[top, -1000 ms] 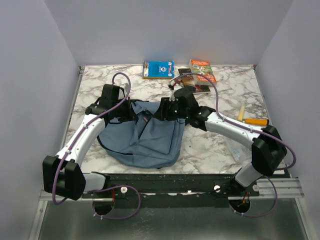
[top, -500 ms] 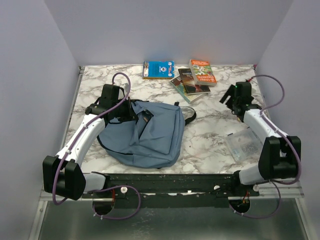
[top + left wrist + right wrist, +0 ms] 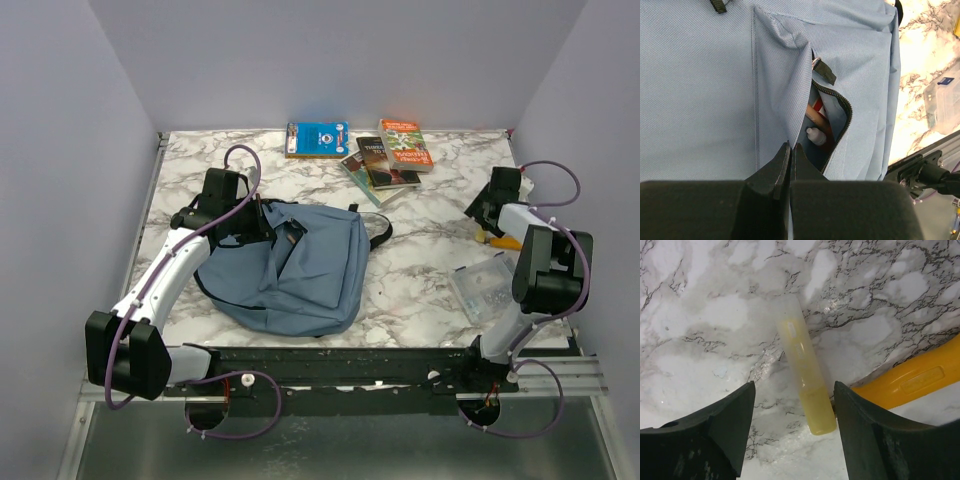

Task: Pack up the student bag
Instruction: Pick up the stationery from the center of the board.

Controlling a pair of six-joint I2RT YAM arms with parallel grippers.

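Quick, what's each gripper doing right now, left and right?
Left gripper: closed, pinching fabric of the student bag beside its open pocket.
Right gripper: open, holding nothing, above a pale yellow tube.

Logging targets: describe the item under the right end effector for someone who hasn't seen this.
At the right edge of the marble table, the open right end effector hangs over a tube. Unlike the orange tool beside it, it is pale yellow and translucent.
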